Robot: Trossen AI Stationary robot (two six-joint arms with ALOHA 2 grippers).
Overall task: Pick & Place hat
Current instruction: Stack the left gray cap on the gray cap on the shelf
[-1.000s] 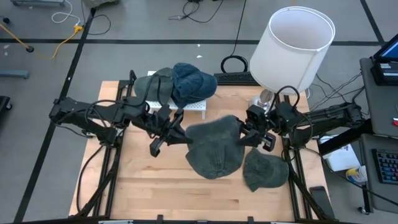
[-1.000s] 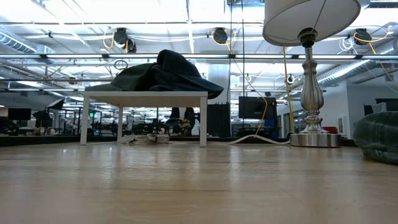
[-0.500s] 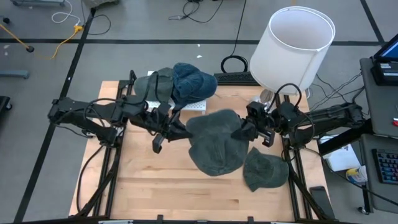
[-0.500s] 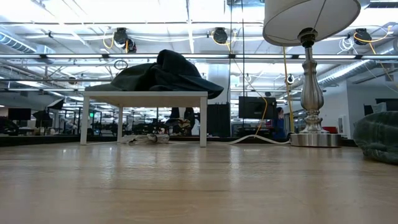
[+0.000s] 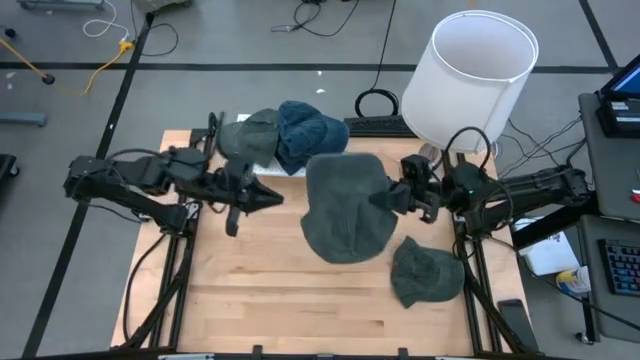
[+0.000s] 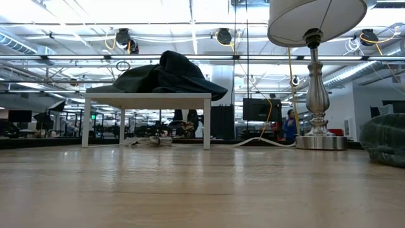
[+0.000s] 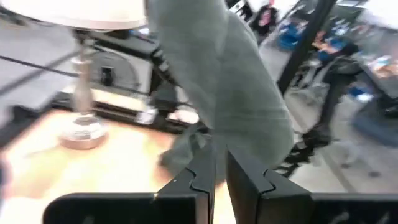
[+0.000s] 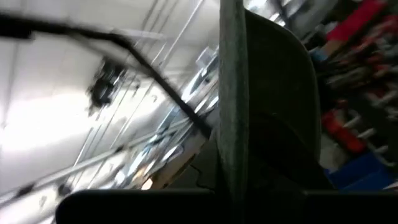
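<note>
One raised hat (image 5: 345,207), overhead and wrist views

Robotics lab, ceiling trusses (image 6: 190,57), floor cables (image 5: 90,55)

A grey hat (image 8: 267,93) hangs edge-on close before the lens, its rim running down between the jaws, with blurred ceiling beams behind.
</note>
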